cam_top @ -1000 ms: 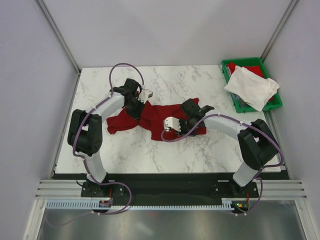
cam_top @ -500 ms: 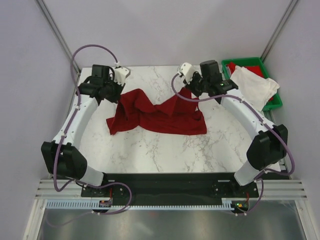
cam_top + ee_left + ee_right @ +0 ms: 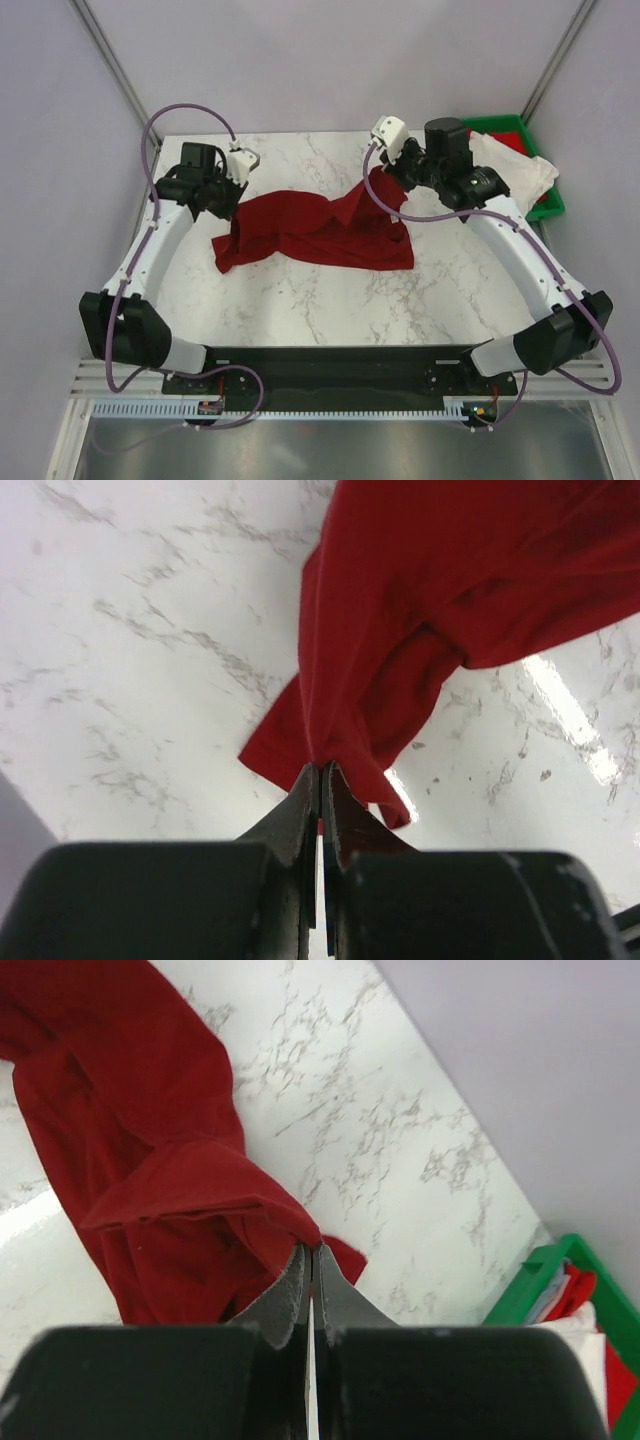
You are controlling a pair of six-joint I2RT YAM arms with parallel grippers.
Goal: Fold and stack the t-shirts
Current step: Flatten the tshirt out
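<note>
The dark red t-shirt [image 3: 310, 232] hangs stretched between my two grippers above the marble table [image 3: 330, 300], its lower part lying on the surface. My left gripper [image 3: 236, 198] is shut on the shirt's left edge [image 3: 350, 680]. My right gripper [image 3: 385, 182] is shut on its right top edge [image 3: 170, 1200]. The off-white t-shirt [image 3: 515, 170] lies crumpled across the green bin [image 3: 548, 205] at the back right, apart from both grippers.
The green bin also shows in the right wrist view [image 3: 560, 1270], with some red cloth in it. Grey walls stand on three sides of the table. Both arms reach over the back half of the table.
Both grippers have lifted the red shirt from the table's middle, moved apart toward the back, and spread it wider between them.
</note>
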